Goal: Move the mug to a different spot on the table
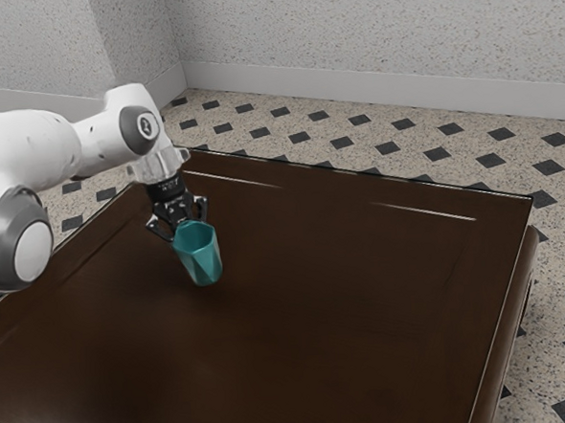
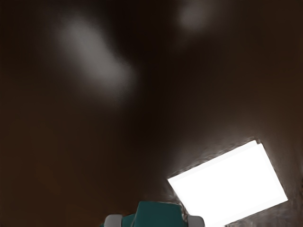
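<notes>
My pincer (image 1: 180, 223) was closed on the mug (image 1: 198, 253), pinching its rim from two sides. In the wrist view the pale pads (image 2: 113, 221) sat either side of the teal body just under the hand. The mug hung tilted from that grip, base swung toward the exterior view's right, over the part of the desk (image 1: 364, 293) nearest the arm. I could not tell whether the base was clear of the top. I judged it light and stiff, with smooth faceted walls likely to slip, so a rim hold let it pivot; a grip lower on the body would have kept it straighter. The dark polished desk lay open toward the exterior view's right, with a bright patch of glare (image 2: 229, 189) beside the mug. I judged nothing blocked the way; only the desk's edge and the drop to the chequered floor (image 1: 402, 118) called for care
</notes>
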